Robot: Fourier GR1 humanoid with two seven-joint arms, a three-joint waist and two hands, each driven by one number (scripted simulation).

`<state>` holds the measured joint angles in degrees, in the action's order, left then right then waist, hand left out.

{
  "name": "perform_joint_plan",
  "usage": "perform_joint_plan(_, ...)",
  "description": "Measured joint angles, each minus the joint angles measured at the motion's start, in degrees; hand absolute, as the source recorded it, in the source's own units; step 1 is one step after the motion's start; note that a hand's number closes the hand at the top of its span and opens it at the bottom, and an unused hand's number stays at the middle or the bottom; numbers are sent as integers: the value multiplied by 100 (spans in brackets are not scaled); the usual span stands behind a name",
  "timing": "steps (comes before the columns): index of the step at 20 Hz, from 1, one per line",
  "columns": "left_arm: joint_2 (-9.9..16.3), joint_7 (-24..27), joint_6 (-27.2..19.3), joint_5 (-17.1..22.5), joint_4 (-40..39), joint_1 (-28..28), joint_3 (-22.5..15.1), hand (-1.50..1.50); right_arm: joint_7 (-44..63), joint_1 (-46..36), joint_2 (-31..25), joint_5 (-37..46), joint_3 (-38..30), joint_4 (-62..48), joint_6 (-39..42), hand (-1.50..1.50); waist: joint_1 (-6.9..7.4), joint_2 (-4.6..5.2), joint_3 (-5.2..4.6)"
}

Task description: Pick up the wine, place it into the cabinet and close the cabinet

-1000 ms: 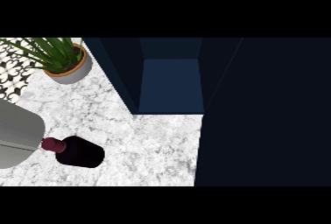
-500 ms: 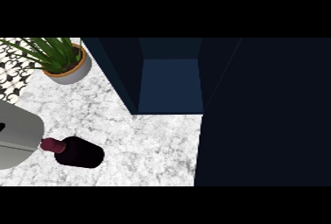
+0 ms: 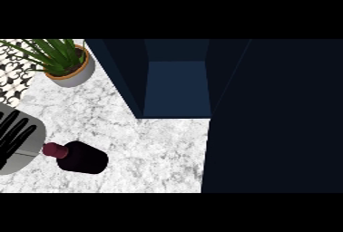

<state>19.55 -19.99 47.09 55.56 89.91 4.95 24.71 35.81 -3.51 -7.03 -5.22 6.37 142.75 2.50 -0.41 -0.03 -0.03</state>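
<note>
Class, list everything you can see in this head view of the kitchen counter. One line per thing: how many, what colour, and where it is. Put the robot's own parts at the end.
wine bottle: one, dark with a maroon cap, on the counter at lower left, cap toward the left edge.
potted plant: one, green leaves in a grey pot with an orange rim, top left corner of the counter.
cabinet: one, dark navy, open with a blue interior, top centre; its dark door fills the right side.
counter: one, white-grey marble, left half of the view.
patterned tiles: black-and-white patch, far left edge.
left hand: one, black fingers in front of a grey appliance, left edge, right next to the bottle's cap.
</note>
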Motion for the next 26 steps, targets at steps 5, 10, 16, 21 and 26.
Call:
perform_joint_plan(5,-209,375,223,-648,-457,-226,129,-150,62,-33,57,27,65,9,-15,-150,4,-2,1)
perform_joint_plan(10,-270,811,565,-1231,-1115,-439,264,-150,81,45,103,46,162,42,-18,-150,-6,-2,0)
perform_joint_plan(16,-407,1433,815,-2053,-1810,-713,310,-150,64,-33,107,57,50,27,17,-150,-5,0,-1)
perform_joint_plan(21,-540,1928,979,-2601,-2066,-720,242,-150,270,-229,88,51,-66,25,-14,-150,7,-1,-1)
perform_joint_plan(26,-628,2340,1015,-3065,-2488,-811,204,-150,182,-149,121,38,-76,29,65,-150,-4,0,0)
